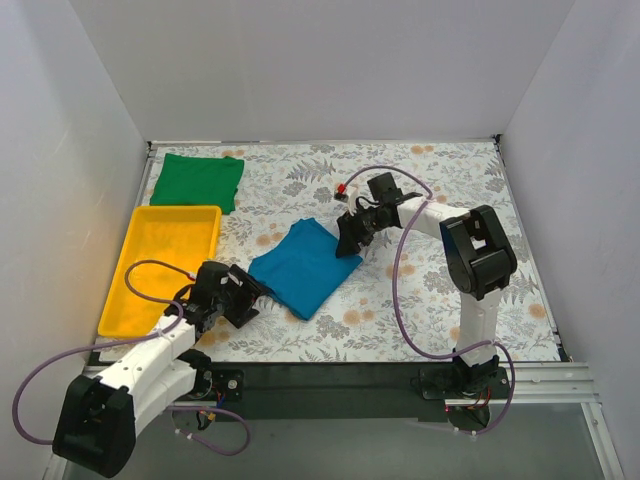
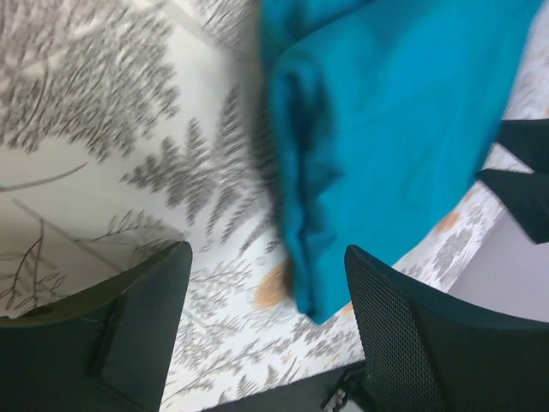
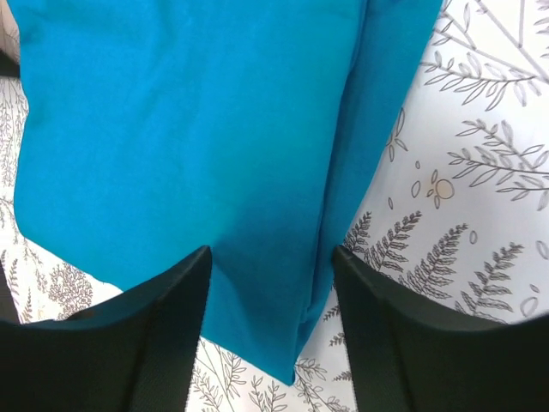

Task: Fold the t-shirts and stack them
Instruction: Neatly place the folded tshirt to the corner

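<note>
The teal-blue t-shirt point(image 1: 303, 265) lies folded in the middle of the table. It also shows in the left wrist view point(image 2: 386, 120) and the right wrist view point(image 3: 189, 137). The green t-shirt point(image 1: 198, 180) lies folded flat at the back left. My left gripper point(image 1: 252, 296) is open at the teal shirt's near-left corner; in its wrist view point(image 2: 268, 296) the folded corner reaches between the jaws. My right gripper point(image 1: 350, 238) is open at the shirt's far-right corner, and its jaws point(image 3: 272, 296) straddle that corner and are closing on it.
A yellow plastic tray point(image 1: 130, 290) sits at the left, between the green shirt and my left arm. The table has a floral cloth point(image 1: 430, 300). White walls enclose the back and sides. A small red item point(image 1: 342, 189) is near the right arm.
</note>
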Robot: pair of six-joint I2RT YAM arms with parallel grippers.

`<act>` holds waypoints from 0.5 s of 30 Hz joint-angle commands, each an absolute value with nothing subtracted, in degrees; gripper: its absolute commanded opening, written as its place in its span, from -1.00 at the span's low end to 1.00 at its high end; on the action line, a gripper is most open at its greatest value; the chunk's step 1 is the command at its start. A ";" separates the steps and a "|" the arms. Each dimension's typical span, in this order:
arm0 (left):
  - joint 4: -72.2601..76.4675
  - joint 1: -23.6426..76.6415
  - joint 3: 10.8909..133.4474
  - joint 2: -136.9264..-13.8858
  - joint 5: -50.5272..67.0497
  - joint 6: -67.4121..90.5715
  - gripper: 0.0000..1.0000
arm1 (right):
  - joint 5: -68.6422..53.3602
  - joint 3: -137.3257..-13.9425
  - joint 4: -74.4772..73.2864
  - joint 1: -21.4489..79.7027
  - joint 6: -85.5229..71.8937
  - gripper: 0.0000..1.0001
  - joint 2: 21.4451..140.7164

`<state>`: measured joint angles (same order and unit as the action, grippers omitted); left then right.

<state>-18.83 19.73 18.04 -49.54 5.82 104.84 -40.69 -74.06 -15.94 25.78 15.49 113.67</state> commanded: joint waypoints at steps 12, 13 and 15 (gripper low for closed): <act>-4.40 26.44 16.34 -66.07 12.05 115.92 0.43 | -44.30 -67.42 -12.92 22.43 9.50 -0.97 114.17; -4.39 26.98 17.04 -67.05 11.52 116.10 0.43 | -44.04 -66.63 -12.14 21.63 8.71 -0.97 113.65; -4.40 28.29 18.80 -69.78 9.41 116.80 0.43 | -43.77 -63.91 -11.43 18.82 7.83 -0.97 111.98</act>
<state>-1.28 26.57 18.31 -66.02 13.96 114.56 -45.87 -67.37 -11.53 22.70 9.47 114.41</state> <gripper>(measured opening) 0.713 0.041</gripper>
